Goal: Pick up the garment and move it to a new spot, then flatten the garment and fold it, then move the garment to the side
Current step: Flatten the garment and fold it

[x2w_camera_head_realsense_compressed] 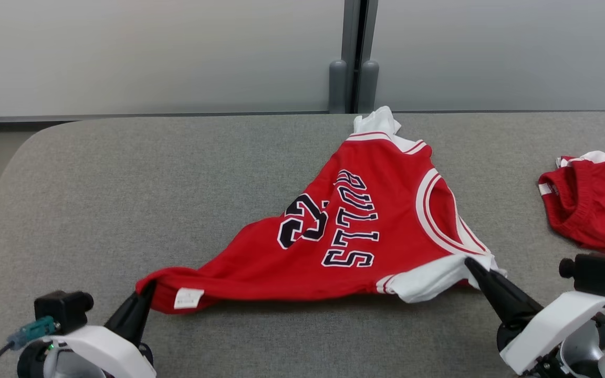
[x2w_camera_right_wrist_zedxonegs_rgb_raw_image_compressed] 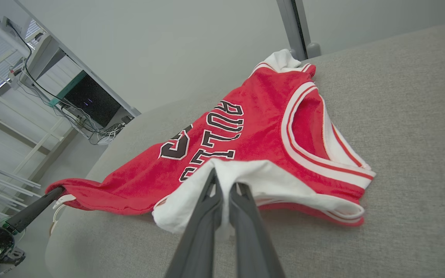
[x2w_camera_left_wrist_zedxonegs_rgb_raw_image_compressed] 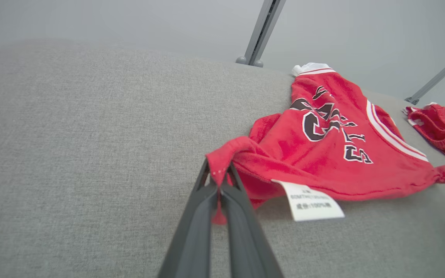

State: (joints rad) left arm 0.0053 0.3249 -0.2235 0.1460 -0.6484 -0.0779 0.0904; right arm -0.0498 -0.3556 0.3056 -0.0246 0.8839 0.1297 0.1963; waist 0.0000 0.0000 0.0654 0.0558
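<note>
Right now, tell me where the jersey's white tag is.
In the head view the white tag sits at the lower-left hem corner of the garment, on the robot's left, just beside the left end effector that pinches that corner.

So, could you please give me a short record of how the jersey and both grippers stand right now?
surface: grey fabric-covered table
garment: red jersey, lettering up, bunched, not flat
left gripper: shut on the jersey's red hem corner, beside the white tag
right gripper: shut on the white sleeve
other item: small red-and-white cloth, to the right, apart from the jersey
</note>
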